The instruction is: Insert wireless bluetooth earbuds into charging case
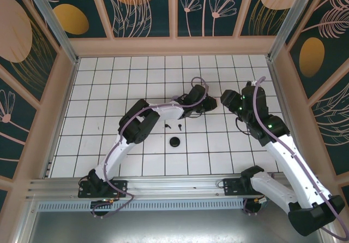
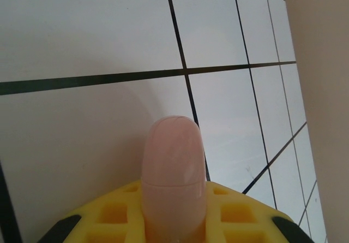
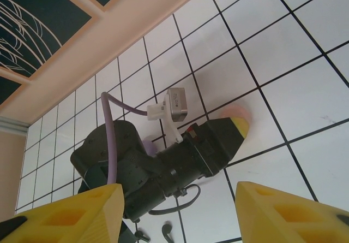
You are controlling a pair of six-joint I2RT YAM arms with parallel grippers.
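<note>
Two tiny black stemmed earbuds (image 1: 174,126) lie loose on the white grid-tiled bench (image 1: 109,90), side by side. They are near the round black coin-like case (image 1: 175,142) and outside it. Neither claw touches them.

Further out, toward the back of the bench, is a smooth pale-pink rounded plastic case (image 2: 173,161). The left claw (image 3: 237,128) clenches it between its yellow fingers, rounded end pointing away from the wrist. A thin seam runs across the case and no gap shows, so I judge the lid closed. I cannot tell whether the case touches the tiles or hangs just above them.

The right claw (image 3: 180,191) is released, with its yellow fingers (image 3: 283,210) spread wide and nothing between them. It faces the left claw from near by.

Judged step: the pink case is being presented for opening, and no earbud is seated yet.

Next move, as I read it:
- The left claw keeps a firm, level hold on the case.
- The right claw comes to the lid end and parts it at the seam.
- The case is slick and rounded, so a pinch off the seam would likely slip.
</note>
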